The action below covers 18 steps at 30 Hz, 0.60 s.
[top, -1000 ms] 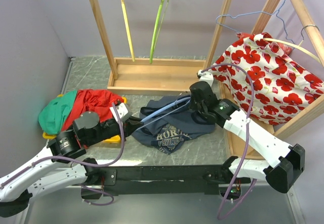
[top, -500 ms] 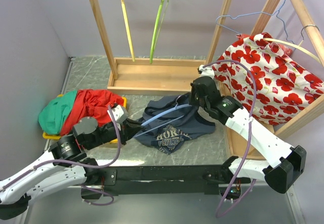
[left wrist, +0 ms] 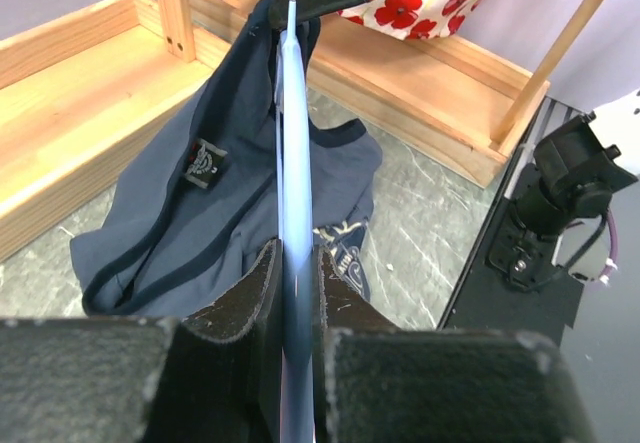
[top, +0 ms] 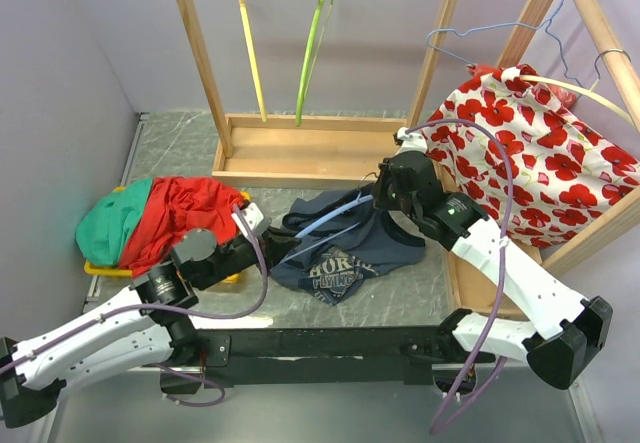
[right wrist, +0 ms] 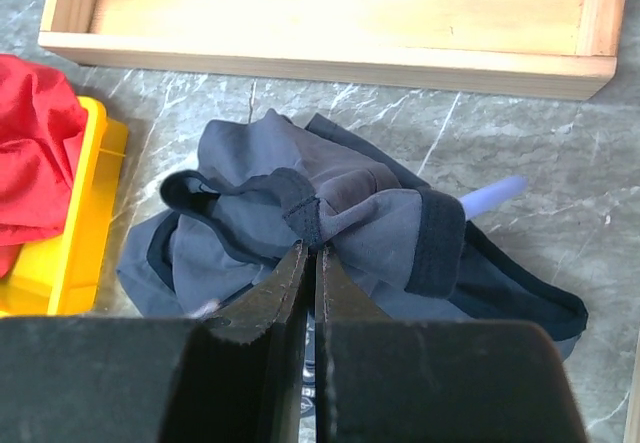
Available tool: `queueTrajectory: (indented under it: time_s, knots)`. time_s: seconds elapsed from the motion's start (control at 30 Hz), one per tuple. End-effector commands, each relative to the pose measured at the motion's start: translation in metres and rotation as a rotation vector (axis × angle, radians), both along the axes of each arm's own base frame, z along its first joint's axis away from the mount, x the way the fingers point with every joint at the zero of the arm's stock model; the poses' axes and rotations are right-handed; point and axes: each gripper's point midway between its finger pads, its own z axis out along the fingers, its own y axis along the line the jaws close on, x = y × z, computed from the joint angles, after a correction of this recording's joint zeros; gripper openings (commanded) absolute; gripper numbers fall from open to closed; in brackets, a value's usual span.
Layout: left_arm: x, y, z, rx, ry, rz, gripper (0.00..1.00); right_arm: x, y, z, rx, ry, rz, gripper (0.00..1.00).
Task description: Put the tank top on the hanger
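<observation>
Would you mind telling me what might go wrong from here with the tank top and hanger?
1. The right claw pinches only a small bunched fold of the tank top; the fabric may slip out when pulled.
2. The left claw grips the thin hanger at a single spot, so it may twist in the grip.
3. The cloth is crumpled around the hanger, which may end up through the wrong opening.
</observation>
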Motion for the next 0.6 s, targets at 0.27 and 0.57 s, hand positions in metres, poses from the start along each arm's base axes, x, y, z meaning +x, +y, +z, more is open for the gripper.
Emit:
queueTrajectory:
  time_s: [0.27, 0.57]
  knots:
    - [0.027, -0.014, 0.028, -0.255, -0.055, -0.039, 0.01, -0.013, -0.008, 0.022, 0.118, -0.128, 0.0, 0.18]
    - [0.022, -0.031, 0.013, -0.283, -0.018, -0.137, 0.01, -0.022, -0.006, 0.043, 0.186, -0.281, 0.074, 0.62]
